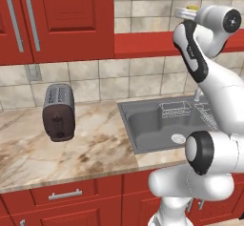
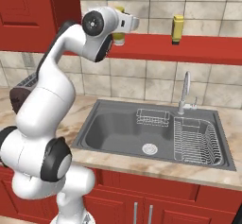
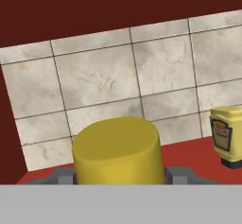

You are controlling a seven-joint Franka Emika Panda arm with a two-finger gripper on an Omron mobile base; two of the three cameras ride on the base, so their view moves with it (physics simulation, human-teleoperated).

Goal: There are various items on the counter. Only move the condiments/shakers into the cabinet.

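Your hand [image 3: 118, 176] pinches the yellow bottle [image 3: 117, 151] at the shelf [image 2: 189, 48] (mustard bottle [image 2: 177, 28] stands to its right).

Beige tiled wall [image 1: 143, 77] behind red upper cabinets [image 1: 62, 15] with silver handles; a grey sink [image 2: 118, 133] with faucet [image 2: 185, 93]; red drawers [image 1: 62, 196] below.

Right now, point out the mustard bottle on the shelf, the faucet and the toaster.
mustard bottle [image 2: 177, 28], right base view, middle of its body.
faucet [image 2: 185, 88], right base view, upright spout.
toaster [image 1: 58, 111], left base view, its dark side.
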